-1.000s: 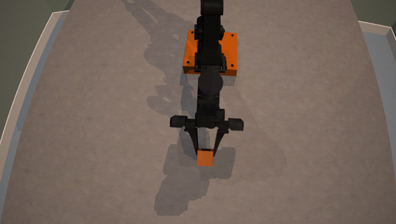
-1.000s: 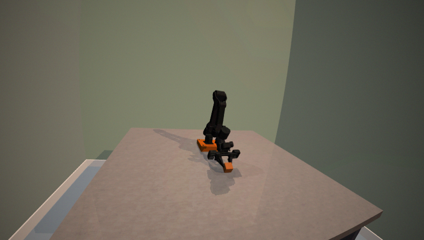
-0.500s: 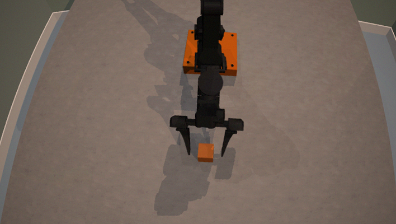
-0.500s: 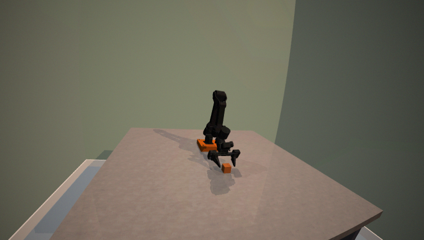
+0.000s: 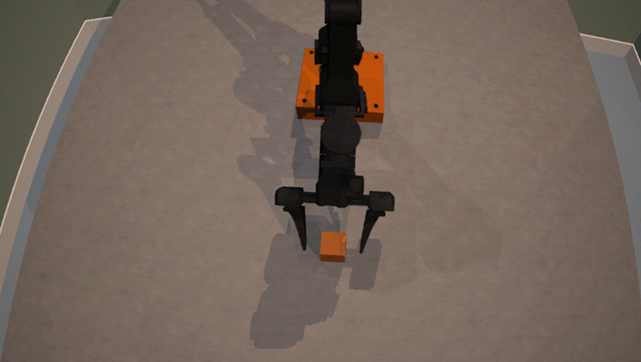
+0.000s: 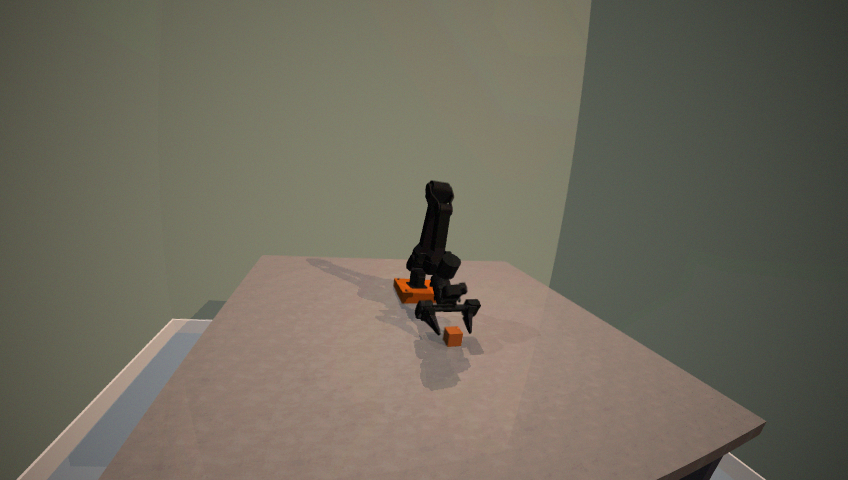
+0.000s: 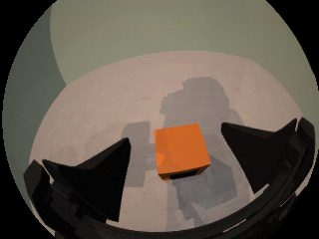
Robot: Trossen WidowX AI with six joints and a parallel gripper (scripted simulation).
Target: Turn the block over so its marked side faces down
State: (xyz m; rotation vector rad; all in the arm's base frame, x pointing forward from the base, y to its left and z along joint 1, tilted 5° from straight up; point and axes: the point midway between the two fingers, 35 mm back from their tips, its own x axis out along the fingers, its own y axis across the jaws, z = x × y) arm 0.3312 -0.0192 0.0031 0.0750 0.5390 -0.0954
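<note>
blocks (image 5: 332, 245) (image 6: 452, 336) (image 7: 182, 148): one | dark marks (image 7: 184, 174) visible on block, wrist view: one | arms (image 5: 341, 63) (image 6: 436, 231): one | grippers (image 5: 332, 250) (image 6: 454, 332) (image 7: 175, 132): one | fingers (image 5: 298, 227) (image 6: 431, 321): two | orange bases (image 5: 374, 77) (image 6: 410, 294): one | dark dots (image 5: 375, 105) on base, counted in top view: four | tables (image 5: 489, 295) (image 6: 357, 416) (image 7: 100, 100): one

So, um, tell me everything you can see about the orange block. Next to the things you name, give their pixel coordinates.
The orange block (image 5: 332, 244) (image 6: 452, 336) (image 7: 181, 146) is a small, roughly cubic, matte-looking piece with a plain upper face. A black patch (image 7: 184, 174) shows on its side towards the arm. It appears to rest flat on the table (image 5: 517, 308) (image 6: 297, 416) (image 7: 107, 95), between the open fingers of the gripper (image 5: 332, 251) (image 6: 454, 333) (image 7: 177, 135), with neither finger touching it. Its underside is hidden.
</note>
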